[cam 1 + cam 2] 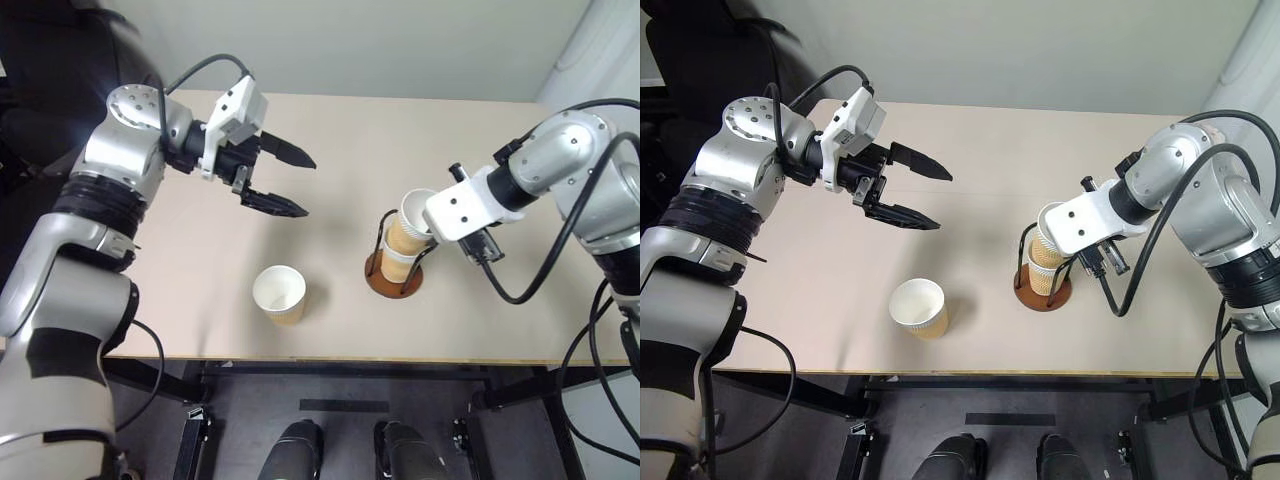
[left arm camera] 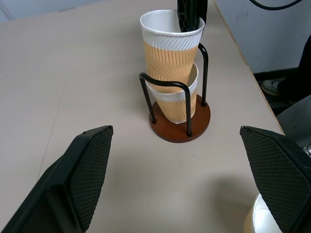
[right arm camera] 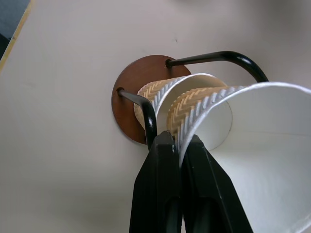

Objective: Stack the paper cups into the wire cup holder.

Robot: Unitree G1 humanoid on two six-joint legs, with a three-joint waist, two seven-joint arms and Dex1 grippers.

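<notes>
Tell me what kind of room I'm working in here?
Probably a lab or test room: a plain beige table on a black metal frame against a bare pale wall, holding just paper cups and a wire cup holder.

The table (image 1: 200, 250) is viewed from above by the two head cameras, aimed forward and down; nearly the same scene is shared by both, with the arms seen at either side and the wire cup holder (image 1: 393, 268) right of centre. The holder is seen side-on, from low over the table, by the left wrist camera, framed between the spread left gripper (image 2: 189, 179) fingers. It is seen steeply from above, very near, by the right wrist camera, past the right gripper (image 3: 179, 148).
</notes>
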